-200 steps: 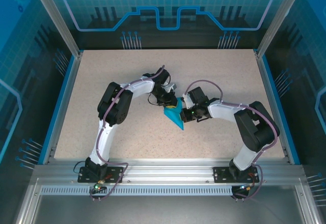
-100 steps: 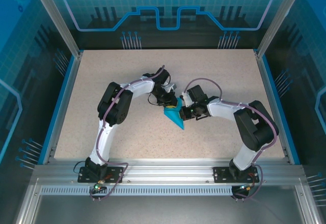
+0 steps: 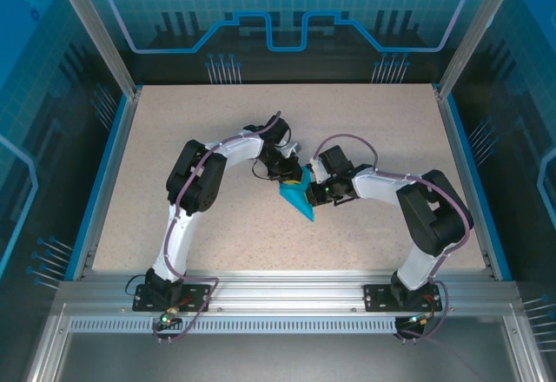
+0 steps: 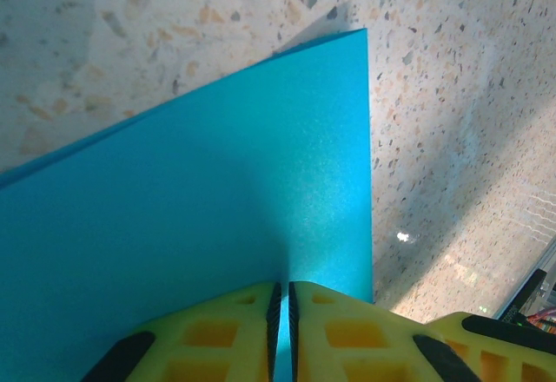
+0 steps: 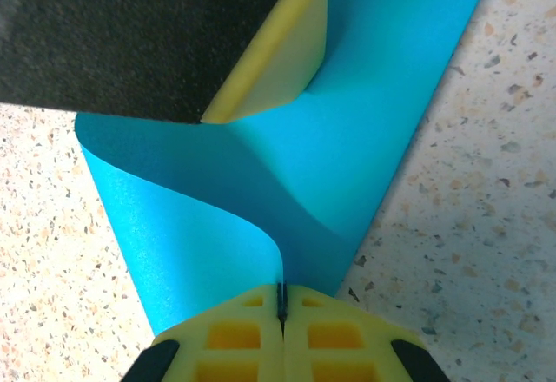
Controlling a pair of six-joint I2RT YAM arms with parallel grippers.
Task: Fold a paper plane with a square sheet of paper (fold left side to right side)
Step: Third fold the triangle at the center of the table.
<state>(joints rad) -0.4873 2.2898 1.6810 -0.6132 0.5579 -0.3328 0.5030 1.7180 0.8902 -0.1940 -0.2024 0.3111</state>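
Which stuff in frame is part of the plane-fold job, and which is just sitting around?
In the job:
- folded blue paper
- left tool, pressing down on the paper
- right tool, pinching the paper

Just there:
- speckled table
- aluminium frame rail

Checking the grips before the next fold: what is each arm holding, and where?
Both hold the blue paper. Left gripper: jaws press down on its flat surface. Right gripper: jaws pinch a lifted, curled edge.
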